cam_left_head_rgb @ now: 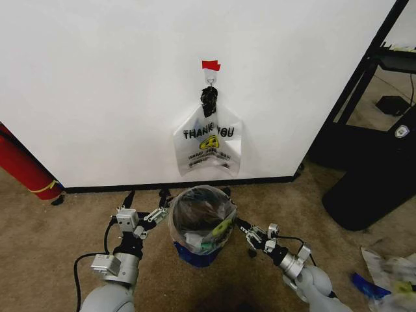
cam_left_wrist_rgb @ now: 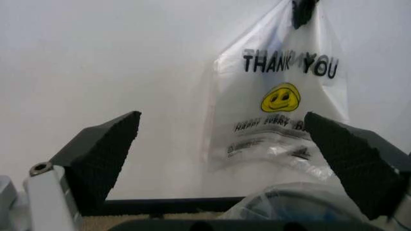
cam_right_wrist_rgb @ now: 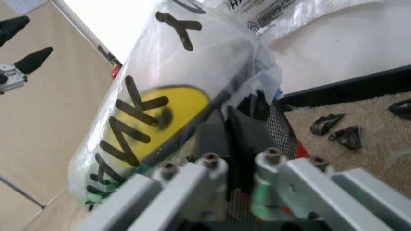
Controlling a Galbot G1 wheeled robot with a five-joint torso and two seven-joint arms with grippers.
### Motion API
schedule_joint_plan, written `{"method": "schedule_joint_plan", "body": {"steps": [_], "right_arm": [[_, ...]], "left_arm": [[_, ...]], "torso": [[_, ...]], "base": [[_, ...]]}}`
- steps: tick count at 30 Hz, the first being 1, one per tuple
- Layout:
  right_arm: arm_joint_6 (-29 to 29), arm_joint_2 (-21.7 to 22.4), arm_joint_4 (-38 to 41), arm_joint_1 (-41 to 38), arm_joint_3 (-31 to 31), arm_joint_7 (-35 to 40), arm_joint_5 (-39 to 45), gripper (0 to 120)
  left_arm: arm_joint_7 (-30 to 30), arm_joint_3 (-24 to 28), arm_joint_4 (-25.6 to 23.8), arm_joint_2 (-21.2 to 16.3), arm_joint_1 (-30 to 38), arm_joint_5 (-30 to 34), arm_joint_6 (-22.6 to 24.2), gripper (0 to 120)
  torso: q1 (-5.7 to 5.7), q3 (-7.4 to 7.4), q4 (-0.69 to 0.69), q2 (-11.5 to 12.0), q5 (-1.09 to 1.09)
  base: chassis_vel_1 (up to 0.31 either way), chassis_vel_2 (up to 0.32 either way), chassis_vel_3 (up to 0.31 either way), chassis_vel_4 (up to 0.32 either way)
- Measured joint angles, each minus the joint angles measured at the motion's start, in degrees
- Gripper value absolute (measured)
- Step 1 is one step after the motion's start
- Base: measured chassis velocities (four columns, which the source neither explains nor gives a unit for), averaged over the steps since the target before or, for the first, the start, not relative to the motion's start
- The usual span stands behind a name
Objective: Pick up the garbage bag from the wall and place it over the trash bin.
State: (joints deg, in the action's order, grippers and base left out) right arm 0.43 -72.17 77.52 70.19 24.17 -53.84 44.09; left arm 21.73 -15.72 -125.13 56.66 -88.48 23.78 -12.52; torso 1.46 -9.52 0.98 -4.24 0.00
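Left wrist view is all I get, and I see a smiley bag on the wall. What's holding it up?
Observer: The bag hangs by its bunched dark top from a small hook, just under a strip of red tape.
Operator: What's the shiny lump at the bottom of my picture?
Observer: That's the trash bin, standing on the carpet right below the bag. Another clear printed bag already covers it.
Operator: Where's the other arm?
Observer: The right end effector sits against the bin's right side, and your left end effector is by its left side.
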Motion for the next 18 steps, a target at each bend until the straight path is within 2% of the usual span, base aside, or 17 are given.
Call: {"method": "schedule_joint_plan", "body": {"steps": [12,17,18], "right_arm": [[0.15,-0.56,-0.95,0.03,0.11,3.25,0.84,0],[-0.10,-0.26,0.46,1.26,0.17,3.69,4.29,0],[-0.41,-0.08,1.01,1.77,0.30,3.51,5.65,3]], "left_arm": [[0.05,0.08,-0.17,-0.31,-0.08,0.00,0.20,100],[0.06,0.05,-0.47,-0.33,-0.19,0.00,0.25,100],[0.07,0.06,-0.50,-0.30,-0.17,0.00,0.27,100]], "torso": [[0.00,0.00,-0.01,0.00,0.00],[0.00,0.00,0.00,0.00,0.00],[0.00,0.01,0.00,-0.01,0.00]], "base": [[0.000,0.000,0.000,0.000],[0.000,0.000,0.000,0.000],[0.000,0.000,0.000,0.000]]}}
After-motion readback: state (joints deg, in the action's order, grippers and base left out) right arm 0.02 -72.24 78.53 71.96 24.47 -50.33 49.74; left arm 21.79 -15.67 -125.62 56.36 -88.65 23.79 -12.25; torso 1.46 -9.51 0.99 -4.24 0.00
